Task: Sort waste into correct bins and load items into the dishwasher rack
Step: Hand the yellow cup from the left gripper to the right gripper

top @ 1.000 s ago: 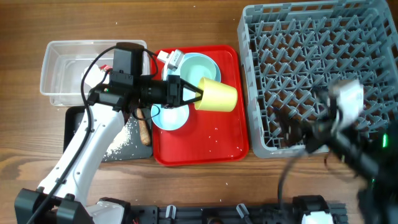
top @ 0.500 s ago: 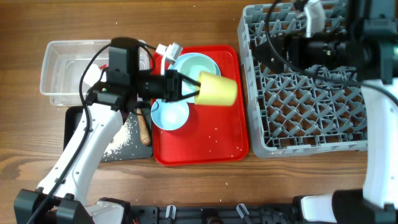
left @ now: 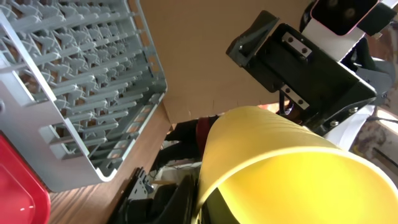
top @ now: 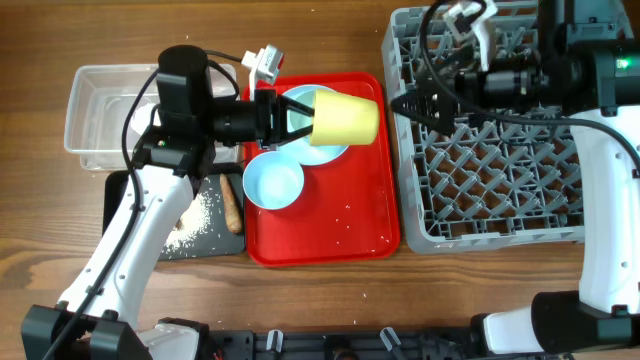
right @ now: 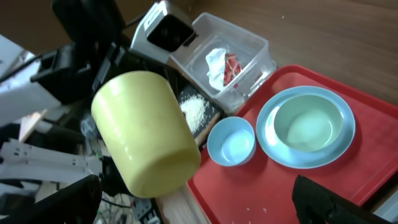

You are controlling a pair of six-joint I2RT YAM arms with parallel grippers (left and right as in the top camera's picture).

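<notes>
The wooden table (top: pixel 320 30) carries 4 things: a clear tub (top: pixel 75 120) toward the far left corner, a black tray (top: pixel 114 200) just before it, a red tray (top: pixel 330 220) mid-table, and the dishwasher rack (top: pixel 500 200) along the right edge.

My view: plastic and wood.
Smooth matt yellow plastic cup (top: pixel 347 119); glossy clear plastic tub (top: pixel 95 120); grained brown wooden table (top: pixel 300 40).

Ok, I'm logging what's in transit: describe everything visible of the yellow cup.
The yellow cup is plain, smooth, plastic-looking and unmarked. It hangs on its side above the red tray, over the light blue plate, rim end toward the left gripper, which alone grips it. The right gripper is open, apart from it, by the rack.
</notes>
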